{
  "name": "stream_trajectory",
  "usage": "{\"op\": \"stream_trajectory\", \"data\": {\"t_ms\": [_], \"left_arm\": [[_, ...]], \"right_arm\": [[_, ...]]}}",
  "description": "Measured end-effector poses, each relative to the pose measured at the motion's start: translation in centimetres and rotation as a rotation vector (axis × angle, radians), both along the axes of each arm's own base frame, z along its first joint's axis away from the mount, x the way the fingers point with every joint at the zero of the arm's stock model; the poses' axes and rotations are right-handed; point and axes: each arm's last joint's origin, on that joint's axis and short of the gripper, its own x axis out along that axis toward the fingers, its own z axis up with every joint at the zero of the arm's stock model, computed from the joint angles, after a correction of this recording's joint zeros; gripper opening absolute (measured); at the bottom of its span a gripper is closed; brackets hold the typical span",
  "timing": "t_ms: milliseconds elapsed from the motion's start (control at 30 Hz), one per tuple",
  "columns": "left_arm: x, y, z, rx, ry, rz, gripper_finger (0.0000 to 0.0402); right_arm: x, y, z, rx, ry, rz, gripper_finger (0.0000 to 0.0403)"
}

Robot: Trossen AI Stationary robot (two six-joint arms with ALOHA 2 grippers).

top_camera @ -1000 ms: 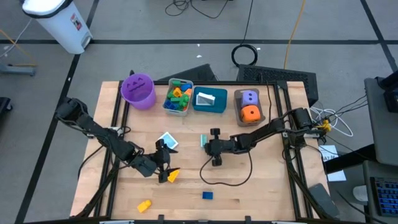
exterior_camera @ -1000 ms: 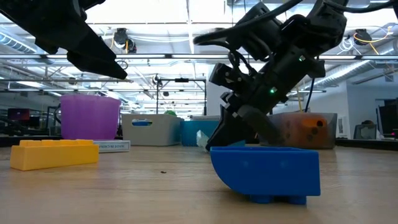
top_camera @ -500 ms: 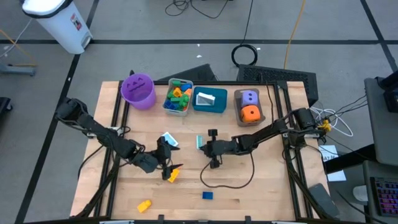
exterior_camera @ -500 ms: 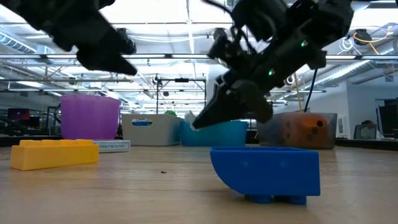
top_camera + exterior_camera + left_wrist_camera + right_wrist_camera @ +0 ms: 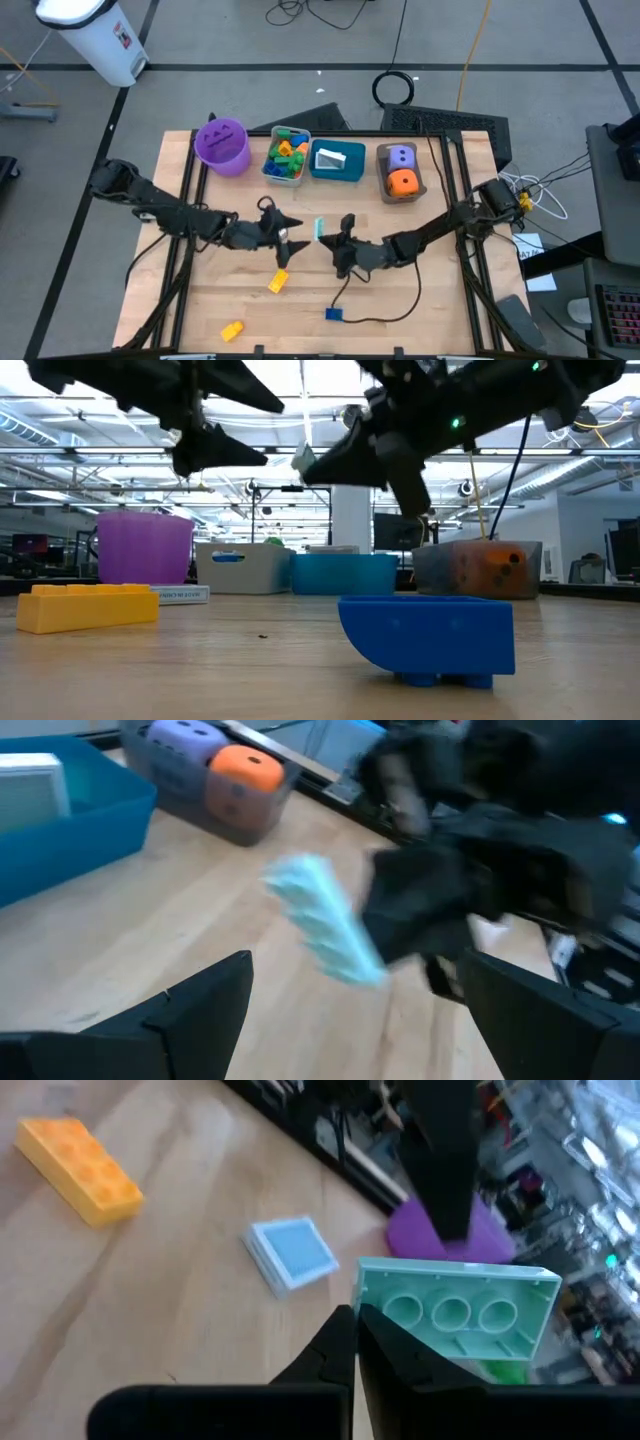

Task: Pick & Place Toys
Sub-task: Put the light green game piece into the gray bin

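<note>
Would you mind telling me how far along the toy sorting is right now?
Partly done: bricks fill the grey bin, a card sits in the teal bin, both dice are in the brown bin. In hand: the right hand holds a mint brick above the table; the left hand is open beside it. Left: two yellow bricks, a blue brick and a loose card.

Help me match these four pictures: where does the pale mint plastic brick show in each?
High view: pale mint plastic brick mid-table, pinched by the right gripper, facing the open left gripper.
Low view: raised above the table, upper centre.
Left wrist view: blurred, mid-picture.
Right wrist view: close up, hollow underside showing.
Shared landmark: purple bucket; absent from the left wrist view.
</note>
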Motion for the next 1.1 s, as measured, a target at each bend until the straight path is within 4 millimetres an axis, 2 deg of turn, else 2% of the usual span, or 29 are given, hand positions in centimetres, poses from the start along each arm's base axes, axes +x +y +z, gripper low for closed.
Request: {"op": "stream_trajectory", "data": {"t_ms": [200,433,600,1100], "left_arm": [[0.6,2.1,0.2,-0.03,-0.018,0.048,0.0356],[1.3,3.6,1.2,-0.026,-0.109,-0.052,0.0356],[1.5,3.7,1.8,-0.033,-0.173,-0.15,0.0356],[1.6,3.3,2.7,-0.044,-0.261,-0.292,0.0356]], "right_arm": [[0.0,0.8,0.7,-0.034,-0.058,0.035,0.0],[0.1,0.8,1.1,-0.052,-0.083,0.048,0.0],[0.1,0.8,1.4,-0.071,-0.104,0.052,0.0],[0.3,1.0,2.7,-0.153,-0.196,0.126,0.0]]}}
